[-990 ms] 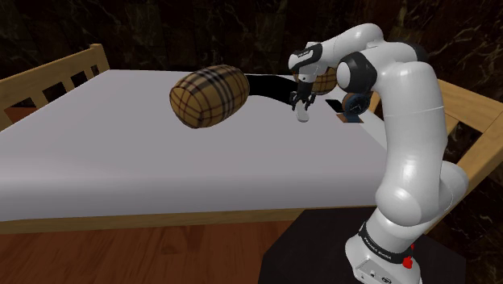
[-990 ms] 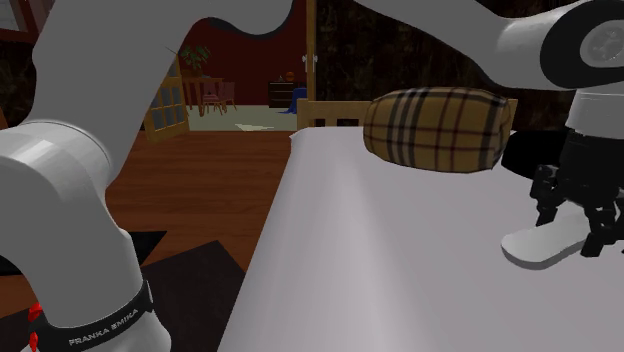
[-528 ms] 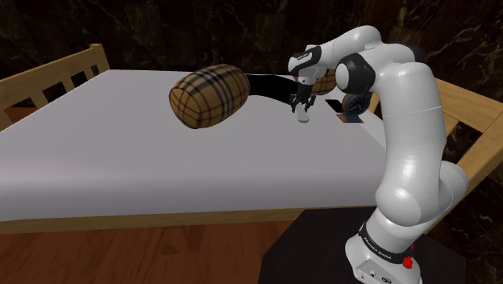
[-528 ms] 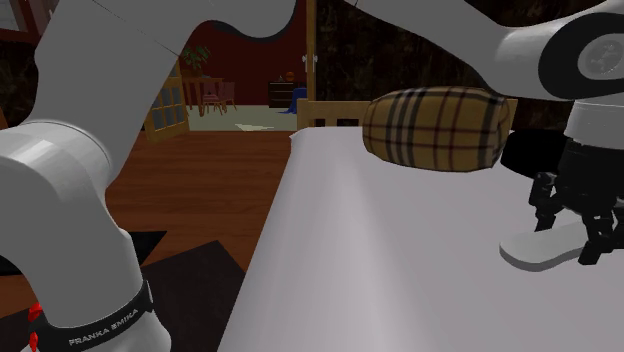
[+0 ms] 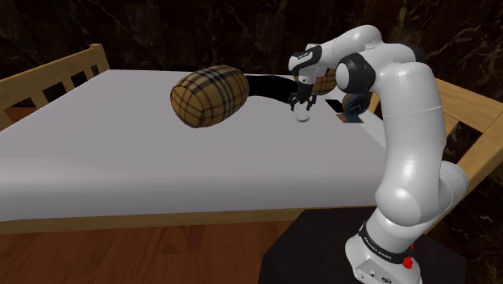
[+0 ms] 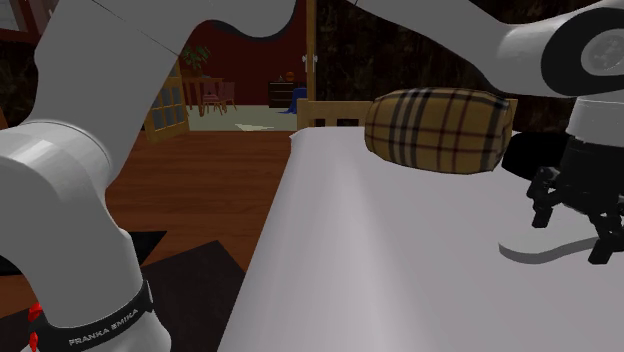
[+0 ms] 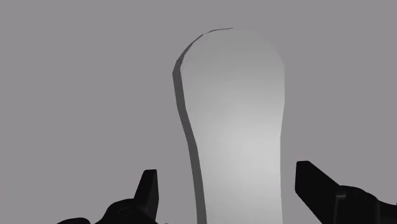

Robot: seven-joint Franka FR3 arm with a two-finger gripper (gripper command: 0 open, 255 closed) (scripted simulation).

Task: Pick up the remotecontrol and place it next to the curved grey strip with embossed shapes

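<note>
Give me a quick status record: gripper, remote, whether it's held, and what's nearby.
gripper: open, one finger on either side of the remote, neither touching it
remote: pale grey slab, lying on the bed under the gripper
held: no
pillow: plaid, on the shoulder view's left of the gripper, apart from the remote
dark curved thing: behind the pillow; may be the strip, cannot tell

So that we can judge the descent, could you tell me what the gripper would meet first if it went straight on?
Most likely the pale remote control, which lies flat on the grey surface straight ahead of the open gripper; the gap between them is unclear.
</note>
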